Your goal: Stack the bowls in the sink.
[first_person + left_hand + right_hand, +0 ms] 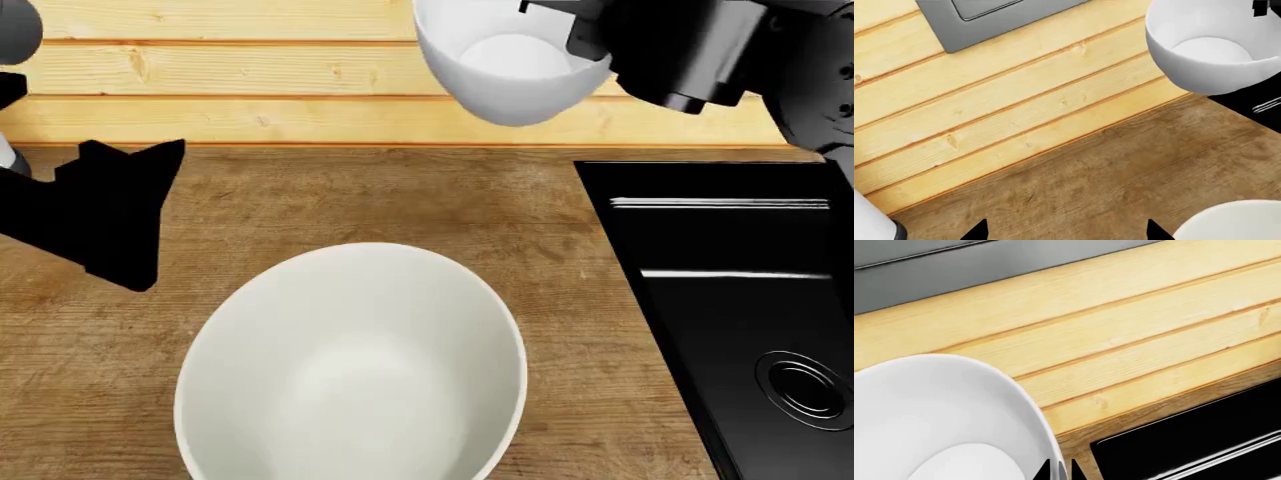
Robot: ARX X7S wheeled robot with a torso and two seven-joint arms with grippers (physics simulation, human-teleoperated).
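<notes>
The larger cream bowl [354, 370] stands upright on the wooden counter, left of the sink [721, 250]; its rim also shows in the left wrist view [1234, 222]. The smaller white bowl [507, 65] hangs in the air above the counter's back edge, tilted, close to the sink's far left corner. My right gripper [587, 45] is shut on its rim, one finger inside the wall and one outside [1062, 472]. The same bowl fills the near part of the right wrist view [941, 420]. My left gripper [131, 155] hovers open and empty over the counter, left of the cream bowl [1066, 232].
A pale wooden plank wall [267, 90] runs behind the counter. A grey panel [987, 20] sits higher on that wall. The black sink basin has a round drain [805, 385]. A white object with a dark edge [871, 220] shows at one corner of the left wrist view.
</notes>
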